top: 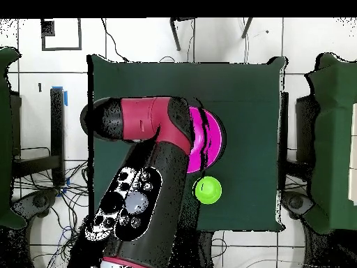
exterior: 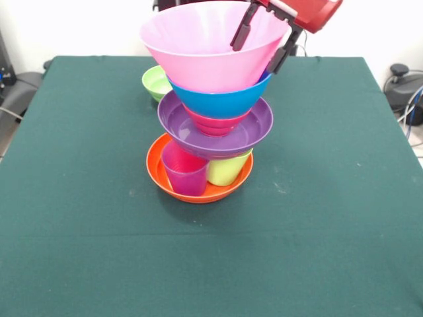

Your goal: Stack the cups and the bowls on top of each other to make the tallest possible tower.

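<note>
The tower stands mid-table. Its base is an orange bowl [exterior: 198, 193] holding a purple cup [exterior: 184, 173] and a lime green cup [exterior: 229, 170]. A purple bowl [exterior: 215, 132] rests on the cups, with a small red bowl [exterior: 216, 123] inside it. A blue bowl [exterior: 221, 100] comes above that, and a big pink bowl [exterior: 205, 49] sits on top, leaning slightly. My gripper [exterior: 259, 51] is open at the pink bowl's right rim, one finger inside the bowl and one outside. From overhead the arm hides the gripper and most of the pink bowl [top: 211, 136].
A small green bowl [exterior: 156, 82] sits alone on the green table [exterior: 330, 198] behind and left of the tower; overhead it shows as the green bowl [top: 208, 189] beside the arm. Cables and stands lie off the table edges.
</note>
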Action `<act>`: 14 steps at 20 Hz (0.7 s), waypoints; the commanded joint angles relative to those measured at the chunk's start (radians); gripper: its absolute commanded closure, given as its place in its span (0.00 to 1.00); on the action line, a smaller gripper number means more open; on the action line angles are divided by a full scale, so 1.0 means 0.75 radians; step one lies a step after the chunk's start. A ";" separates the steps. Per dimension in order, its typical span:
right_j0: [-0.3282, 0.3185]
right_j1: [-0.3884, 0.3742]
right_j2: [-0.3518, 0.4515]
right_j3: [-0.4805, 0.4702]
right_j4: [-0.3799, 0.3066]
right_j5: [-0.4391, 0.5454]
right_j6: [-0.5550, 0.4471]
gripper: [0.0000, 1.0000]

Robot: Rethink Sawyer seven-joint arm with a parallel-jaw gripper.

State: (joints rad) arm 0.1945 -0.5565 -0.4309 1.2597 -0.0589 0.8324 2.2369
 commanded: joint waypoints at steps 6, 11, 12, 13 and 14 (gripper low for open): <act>-0.026 -0.014 0.136 -0.052 0.053 0.105 0.071 0.00; -0.013 -0.019 0.122 -0.078 0.057 0.154 0.067 0.00; -0.007 -0.021 0.114 -0.088 0.053 0.171 0.066 0.00; 0.000 -0.020 0.102 -0.102 0.045 0.188 0.066 0.00; 0.006 -0.020 0.095 -0.111 0.042 0.202 0.070 0.00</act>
State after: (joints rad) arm 0.1934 -0.5761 -0.4311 1.2285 -0.0288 0.8412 2.2369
